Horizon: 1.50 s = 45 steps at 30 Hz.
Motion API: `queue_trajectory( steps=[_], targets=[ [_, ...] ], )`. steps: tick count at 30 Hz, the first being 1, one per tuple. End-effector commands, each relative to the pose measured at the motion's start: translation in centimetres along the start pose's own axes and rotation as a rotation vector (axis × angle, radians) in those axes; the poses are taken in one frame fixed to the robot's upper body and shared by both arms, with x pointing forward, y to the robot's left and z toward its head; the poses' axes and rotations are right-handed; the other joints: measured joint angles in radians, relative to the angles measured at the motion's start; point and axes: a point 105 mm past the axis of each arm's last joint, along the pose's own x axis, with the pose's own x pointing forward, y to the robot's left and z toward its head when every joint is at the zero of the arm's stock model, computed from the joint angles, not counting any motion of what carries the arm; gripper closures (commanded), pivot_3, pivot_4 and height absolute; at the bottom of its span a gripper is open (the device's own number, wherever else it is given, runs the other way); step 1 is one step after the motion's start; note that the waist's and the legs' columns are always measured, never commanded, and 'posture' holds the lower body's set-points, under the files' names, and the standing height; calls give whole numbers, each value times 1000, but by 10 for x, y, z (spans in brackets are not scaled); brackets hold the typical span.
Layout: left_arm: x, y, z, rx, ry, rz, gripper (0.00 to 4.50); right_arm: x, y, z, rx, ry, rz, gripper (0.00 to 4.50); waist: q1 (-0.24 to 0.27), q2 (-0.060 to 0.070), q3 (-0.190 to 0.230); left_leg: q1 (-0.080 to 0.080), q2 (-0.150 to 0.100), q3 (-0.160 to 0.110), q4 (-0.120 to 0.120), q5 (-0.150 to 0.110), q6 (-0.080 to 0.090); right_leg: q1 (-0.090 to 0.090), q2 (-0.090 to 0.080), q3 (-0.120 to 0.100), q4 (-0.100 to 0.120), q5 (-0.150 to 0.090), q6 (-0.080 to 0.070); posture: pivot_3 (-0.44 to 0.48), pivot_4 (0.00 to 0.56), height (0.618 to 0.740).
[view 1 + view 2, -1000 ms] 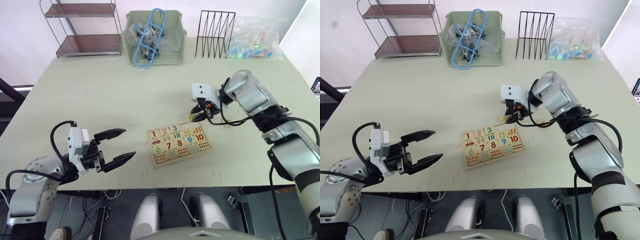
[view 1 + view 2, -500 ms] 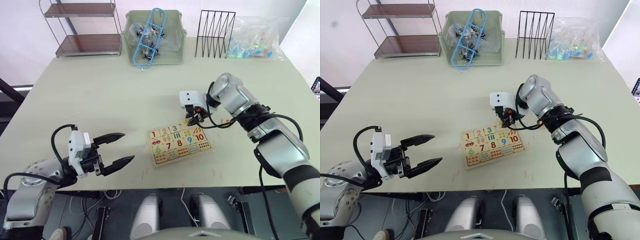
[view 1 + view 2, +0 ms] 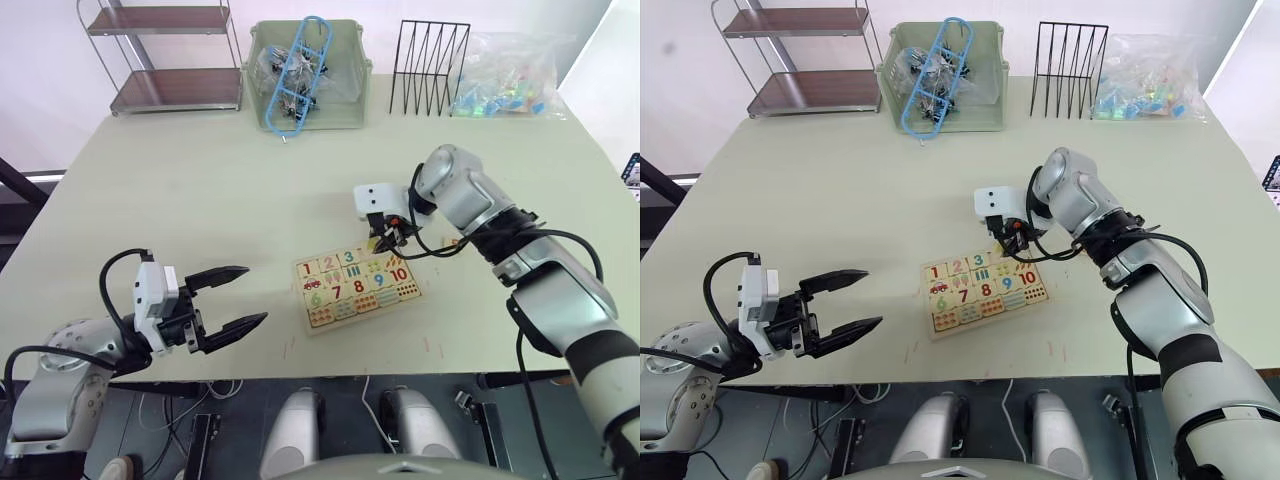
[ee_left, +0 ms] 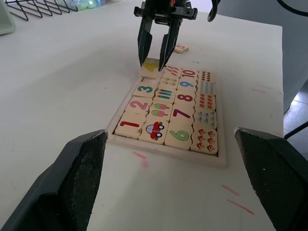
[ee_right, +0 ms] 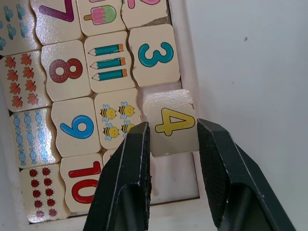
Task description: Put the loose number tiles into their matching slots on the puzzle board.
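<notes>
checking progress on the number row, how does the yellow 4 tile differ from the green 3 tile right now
The light-wood square tile with the yellow 4 sits between the right pincer fingers, skewed over the board's edge and not seated. The light-wood square tile with the green 3 lies flat in its slot on the flat wooden puzzle board, with no pincer at it. Both are alike in size, shape and wood.

Right pincer (image 5: 169, 139) lowered yellow 4 tile (image 5: 169, 123), seemingly onto board (image 4: 126, 111).

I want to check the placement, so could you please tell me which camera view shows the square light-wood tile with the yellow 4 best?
The right wrist view: the yellow 4 tile sits large between the right end effector fingers. The left wrist view shows it small, at the board's far edge; the head views barely resolve it.
</notes>
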Motion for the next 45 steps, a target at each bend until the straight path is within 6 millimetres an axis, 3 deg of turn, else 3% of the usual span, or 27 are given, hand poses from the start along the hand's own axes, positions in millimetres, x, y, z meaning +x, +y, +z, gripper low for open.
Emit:
queue_trajectory(
  steps=[1,27,34,35,45],
  targets=[
    [-6,4,8,45,-18,23,0,-1,0,6,-27,-2,-11,3624,0,0,0,0,0,0,0,0,0,0,0,0,0,0,0,0,150,739],
    [-2,4,14,50,-35,25,0,6,3,7,-58,-9,0,3624,-1,0,0,0,0,0,0,0,0,0,0,0,0,0,0,0,150,739],
    [3,3,21,52,-39,22,0,2,0,9,-75,-16,-11,297,-1,0,0,0,0,0,0,0,0,0,0,0,0,0,0,0,150,739],
    [4,3,22,52,-40,22,0,1,-1,9,-74,-18,-14,48,-1,0,0,0,0,0,0,0,0,0,0,0,0,0,0,0,150,739],
    [9,4,28,51,-40,19,0,-22,-7,10,-37,-95,-42,48,0,0,0,0,0,0,-1,0,0,0,0,0,0,0,0,0,150,739]
  ],
)
